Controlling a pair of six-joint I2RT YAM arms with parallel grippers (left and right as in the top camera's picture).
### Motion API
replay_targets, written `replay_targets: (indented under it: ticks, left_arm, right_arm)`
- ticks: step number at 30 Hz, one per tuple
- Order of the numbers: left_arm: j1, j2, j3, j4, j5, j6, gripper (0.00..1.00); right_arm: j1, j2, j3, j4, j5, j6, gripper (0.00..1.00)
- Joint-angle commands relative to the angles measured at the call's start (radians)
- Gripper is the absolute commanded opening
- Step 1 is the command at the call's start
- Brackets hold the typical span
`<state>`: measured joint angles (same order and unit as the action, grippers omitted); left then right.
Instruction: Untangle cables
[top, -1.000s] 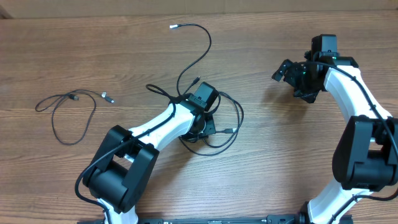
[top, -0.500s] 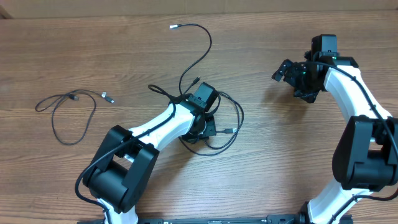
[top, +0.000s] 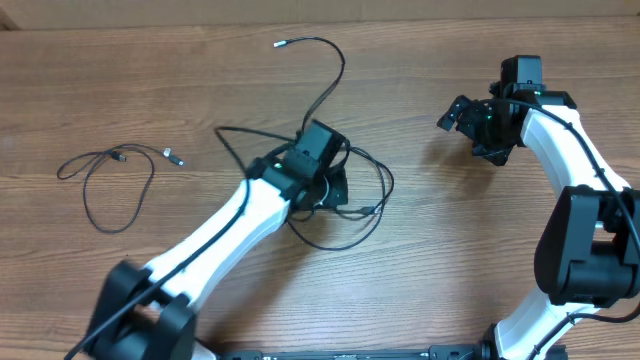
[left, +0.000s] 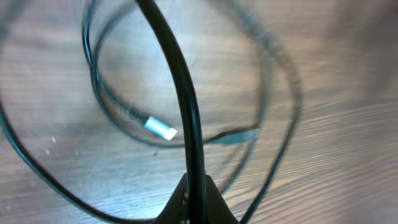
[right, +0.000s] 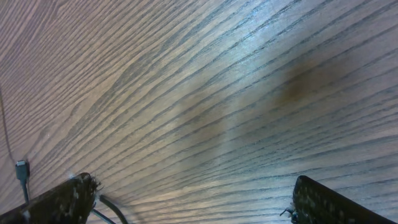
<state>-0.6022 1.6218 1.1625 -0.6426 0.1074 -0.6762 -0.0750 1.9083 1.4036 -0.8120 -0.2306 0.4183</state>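
A tangle of thin black cables lies at the table's middle, one strand running up to a silver plug tip. My left gripper is over the tangle and shut on a black cable that runs up between its fingers. Below it, loops and a silver plug tip lie on the wood. A separate looped cable lies at the far left. My right gripper is open and empty over bare wood at the upper right; its fingers are spread wide.
The wooden table fills the view. A small plug tip shows at the left edge of the right wrist view. My right arm stands along the right side.
My left arm has stretched out and lifted, its gripper shifting a little up and left with the cable. A cable loop has been pulled out to the upper left. The right arm has not moved.
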Motion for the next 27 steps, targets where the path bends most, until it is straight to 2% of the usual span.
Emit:
replay_targets:
  ticks: [1,10,21,27]
  left_arm:
    - [0.009,-0.107,0.048,0.04,-0.045,0.027,0.04]
    - [0.037,-0.298,0.052,0.308,-0.084,0.026,0.04]
    - [0.045,-0.427,0.052,0.743,-0.093,0.026,0.04]
    - [0.048,-0.474,0.052,0.816,-0.186,0.07,0.04]
  right_arm:
    - [0.001,-0.025,0.016,0.002,0.005,0.001,1.0]
    - [0.001,-0.025,0.016,0.002,0.005,0.001,1.0]
    - [0.001,-0.025,0.016,0.002,0.005,0.001,1.0]
    - [0.001,-0.025,0.016,0.002,0.005,0.0,1.0]
